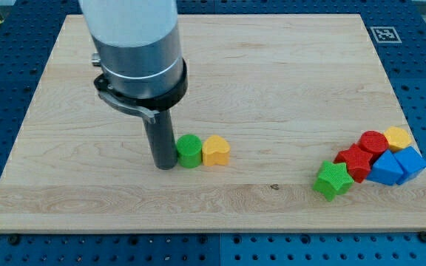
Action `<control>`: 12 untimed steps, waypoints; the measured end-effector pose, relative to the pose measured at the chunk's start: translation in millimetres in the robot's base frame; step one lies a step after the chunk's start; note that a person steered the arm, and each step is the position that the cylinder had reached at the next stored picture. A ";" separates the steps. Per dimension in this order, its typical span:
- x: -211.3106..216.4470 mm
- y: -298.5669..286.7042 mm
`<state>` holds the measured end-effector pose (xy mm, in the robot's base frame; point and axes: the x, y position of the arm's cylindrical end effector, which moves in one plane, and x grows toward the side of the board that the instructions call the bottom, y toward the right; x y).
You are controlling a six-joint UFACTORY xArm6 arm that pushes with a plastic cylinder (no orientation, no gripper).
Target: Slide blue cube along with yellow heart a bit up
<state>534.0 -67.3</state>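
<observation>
The yellow heart (216, 150) lies about midway across the board, touching a green cylinder (189, 151) on its left. My tip (164, 165) rests on the board just left of the green cylinder, touching or nearly touching it. The blue cube (410, 162) sits far off at the view's right, in a tight cluster of blocks near the board's right edge. The arm's grey body hides part of the board above the tip.
The cluster holds a second blue block (384, 170), a red star (355, 161), a red cylinder (373, 142), a yellow block (399, 137) and a green star (333, 179). The wooden board (272, 74) ends close to the cluster's right.
</observation>
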 end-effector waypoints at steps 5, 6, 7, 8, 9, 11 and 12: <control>78.5 37.6; 84.6 67.1; 84.5 91.5; 84.1 115.8; 84.2 135.2; 84.5 177.7; 85.0 198.6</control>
<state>619.0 131.3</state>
